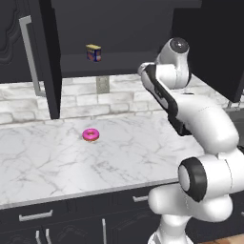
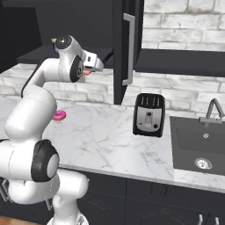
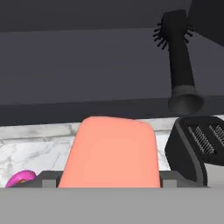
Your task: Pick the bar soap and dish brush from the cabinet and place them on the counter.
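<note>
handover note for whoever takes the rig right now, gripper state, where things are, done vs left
Gripper: shut on the soap, raised above the counter in front of the open cabinet.
Brush: on the cabinet shelf, handle end at the shelf's front edge.
Also there: yellow-and-blue box on the shelf, donut and toaster on the counter.
Done: soap taken out of the cabinet.
Left: set the soap on the counter, then fetch the brush and place it there too.
</note>
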Motion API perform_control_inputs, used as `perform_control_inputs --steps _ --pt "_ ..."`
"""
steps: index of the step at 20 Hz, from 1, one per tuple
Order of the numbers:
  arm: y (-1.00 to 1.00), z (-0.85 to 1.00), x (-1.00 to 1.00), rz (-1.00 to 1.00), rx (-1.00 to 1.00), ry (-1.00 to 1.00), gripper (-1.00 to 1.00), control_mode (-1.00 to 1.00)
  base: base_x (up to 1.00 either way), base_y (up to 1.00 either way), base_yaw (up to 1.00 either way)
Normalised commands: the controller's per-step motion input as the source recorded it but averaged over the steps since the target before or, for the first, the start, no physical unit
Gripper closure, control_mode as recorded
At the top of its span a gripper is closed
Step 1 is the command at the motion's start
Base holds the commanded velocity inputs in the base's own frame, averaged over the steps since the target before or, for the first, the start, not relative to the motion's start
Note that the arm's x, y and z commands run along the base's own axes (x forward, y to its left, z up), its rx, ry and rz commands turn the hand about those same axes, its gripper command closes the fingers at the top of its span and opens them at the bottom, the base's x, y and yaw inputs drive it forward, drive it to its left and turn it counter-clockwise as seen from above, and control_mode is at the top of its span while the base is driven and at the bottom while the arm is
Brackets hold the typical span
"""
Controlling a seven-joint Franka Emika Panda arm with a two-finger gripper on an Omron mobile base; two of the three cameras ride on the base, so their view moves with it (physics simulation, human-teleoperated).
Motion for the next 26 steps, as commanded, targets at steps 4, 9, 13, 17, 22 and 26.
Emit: perform_control_inputs --steps 4,9,13,17,22,26 --pt "0.0 -0.44 -0.66 0.0 0.0 0.0 1.0 -1.0 0.0 0.0 0.0" --pt "0.01 -0.54 -0.4 0.0 0.0 0.0 1.0 -1.0 0.0 0.0 0.0" --pt "0.0 -0.55 -0.21 0.0 0.0 0.0 1.0 -1.0 0.0 0.0 0.0" --pt "0.0 -0.57 -0.11 0.0 0.0 0.0 1.0 -1.0 0.0 0.0 0.0" --pt "0.0 -0.64 0.0 0.0 0.0 0.0 1.0 -1.0 0.0 0.0 0.0" --pt "0.0 -0.57 0.0 0.0 0.0 0.01 1.0 -1.0 0.0 0.0 0.0"
